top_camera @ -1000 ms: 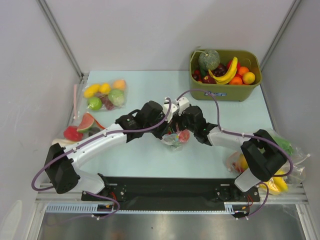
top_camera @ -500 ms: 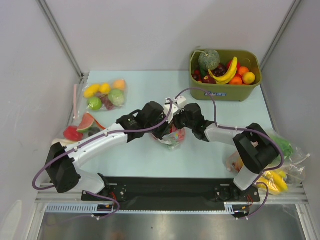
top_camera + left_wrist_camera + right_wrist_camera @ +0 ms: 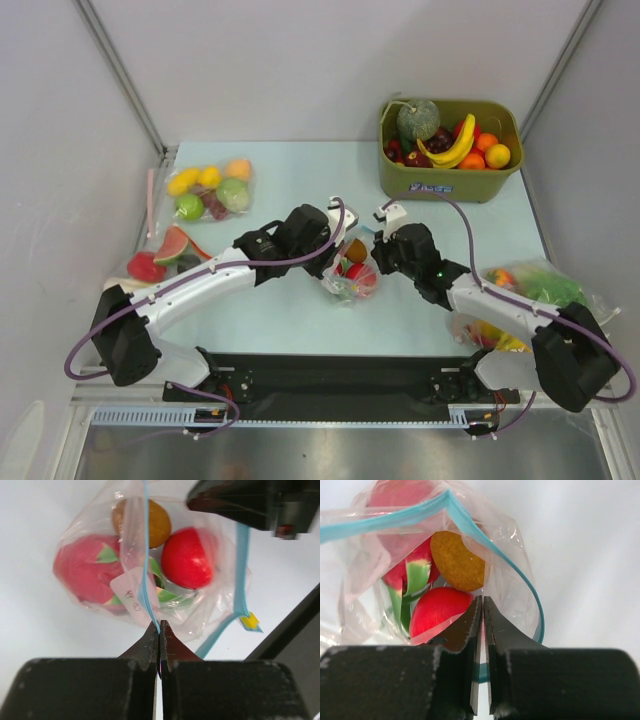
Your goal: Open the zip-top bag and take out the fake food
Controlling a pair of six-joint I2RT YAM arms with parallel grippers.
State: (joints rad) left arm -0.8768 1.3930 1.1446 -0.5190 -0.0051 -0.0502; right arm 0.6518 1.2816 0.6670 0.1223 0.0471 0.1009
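The zip-top bag point(image 3: 350, 284) hangs a little above the table's middle, clear with a blue zip strip point(image 3: 243, 570), its mouth spread open. The fake food is inside: a red fruit point(image 3: 187, 557), an orange one point(image 3: 457, 560), and a pink-red one with green leaves point(image 3: 85, 575). My left gripper point(image 3: 336, 259) is shut on the bag's left lip, the strip pinched at its tips point(image 3: 160, 626). My right gripper point(image 3: 376, 258) is shut over the bag's mouth, and the strip runs beneath its fingers.
An olive bin point(image 3: 450, 187) at the back right holds a melon, a banana and other fruit. A bag of fruit point(image 3: 210, 190) lies at the back left, and watermelon slices point(image 3: 160, 255) lie in front of it. More bagged food point(image 3: 530, 285) lies at the right edge.
My right gripper moved to the right over the bag and closed. The right arm's elbow swung out to the right. The left gripper held still.
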